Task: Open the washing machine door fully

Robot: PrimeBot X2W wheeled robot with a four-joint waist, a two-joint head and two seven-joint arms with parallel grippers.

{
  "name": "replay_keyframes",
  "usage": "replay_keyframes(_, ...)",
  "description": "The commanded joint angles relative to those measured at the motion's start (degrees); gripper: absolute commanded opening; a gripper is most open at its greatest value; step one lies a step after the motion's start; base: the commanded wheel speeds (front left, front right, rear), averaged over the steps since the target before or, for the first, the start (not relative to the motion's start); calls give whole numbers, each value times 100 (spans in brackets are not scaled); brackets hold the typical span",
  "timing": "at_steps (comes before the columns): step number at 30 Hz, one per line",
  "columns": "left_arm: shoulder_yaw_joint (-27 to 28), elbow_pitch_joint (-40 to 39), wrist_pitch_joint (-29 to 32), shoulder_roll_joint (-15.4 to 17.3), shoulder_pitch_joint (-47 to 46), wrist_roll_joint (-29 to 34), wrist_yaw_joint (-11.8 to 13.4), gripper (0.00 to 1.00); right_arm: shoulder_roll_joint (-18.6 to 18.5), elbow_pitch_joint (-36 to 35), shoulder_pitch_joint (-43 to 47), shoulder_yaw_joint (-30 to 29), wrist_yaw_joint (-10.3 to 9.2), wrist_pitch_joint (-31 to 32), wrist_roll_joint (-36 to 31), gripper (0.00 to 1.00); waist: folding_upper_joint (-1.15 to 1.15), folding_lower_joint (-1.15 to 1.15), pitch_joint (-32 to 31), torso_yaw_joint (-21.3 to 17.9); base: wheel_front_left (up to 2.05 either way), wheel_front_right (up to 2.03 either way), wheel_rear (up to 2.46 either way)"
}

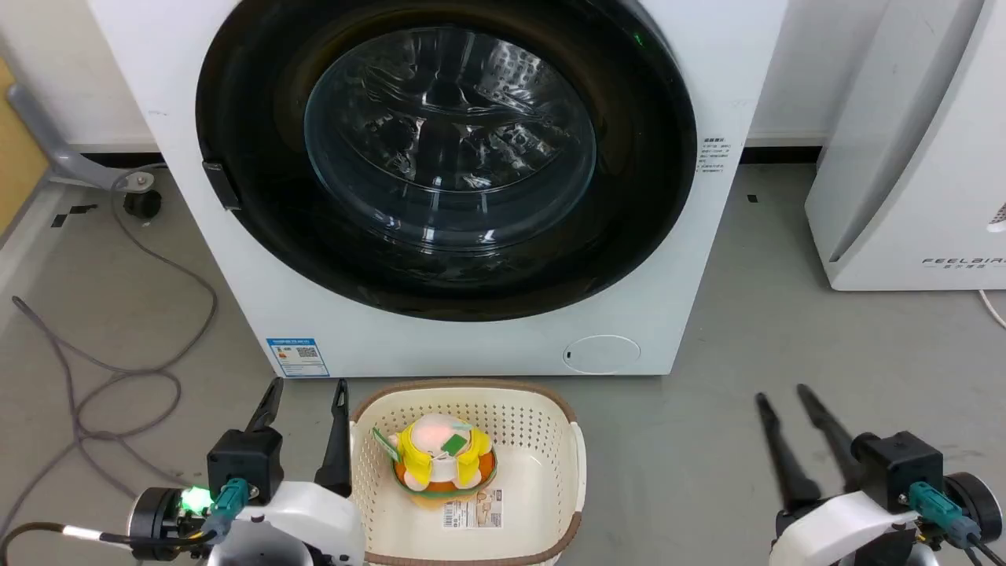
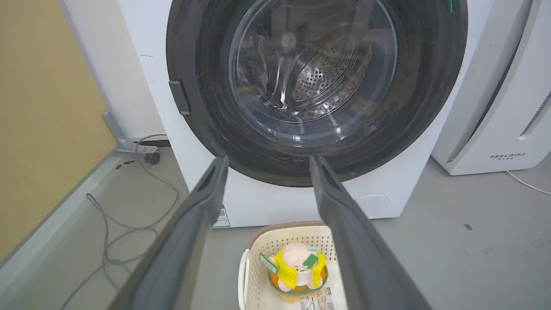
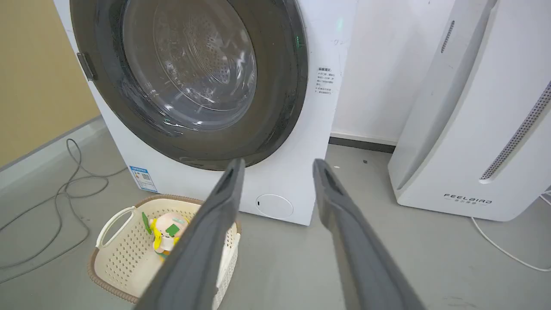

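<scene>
- The washing machine door (image 1: pixel 446 157) lies shut against the washing machine (image 1: pixel 471 346), at 12 o'clock in the head view.
- Left fingers (image 1: pixel 338 432), 7 o'clock: spread wide, holding nothing.
- Right fingers (image 1: pixel 778 448), 5 o'clock: spread, empty.

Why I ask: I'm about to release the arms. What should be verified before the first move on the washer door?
1. Washing machine door shut against the washing machine, ready to be pulled: ok.
2. Left gripper open and empty: ok.
3. Right gripper open and empty: ok.
4. Small dark tab on the door's left rim unobstructed: ok. Whether it is the handle: cannot tell.
5. Basket on the floor directly before the machine, below the door, clear of the swing: cannot tell.
6. Grey cable on the floor at the left, out of the robot's way: cannot tell.
</scene>
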Motion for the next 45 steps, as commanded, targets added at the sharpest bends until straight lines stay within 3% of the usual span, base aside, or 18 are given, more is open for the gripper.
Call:
replay_keyframes(1,-18,42,-72,2,-22,-42,8,100,1,25,43,-8,0,-63,33,0,0,0,1,-1,0,0,0)
replay_keyframes(13,-106,154,-216,2,-49,-146,18,100,2,128,51,-56,1,-205,513,0,0,0,10,-4,0,0,0)
replay_keyframes(35,-259,242,-480,1,-156,-333,40,100,-14,782,-714,-398,1,-474,3670,0,0,0,138,-39,0,0,0)
replay_keyframes(45,-295,195,-600,1,-230,-367,32,100,-393,1501,-1682,-432,2,-496,4834,0,0,0,242,-72,0,0,0)
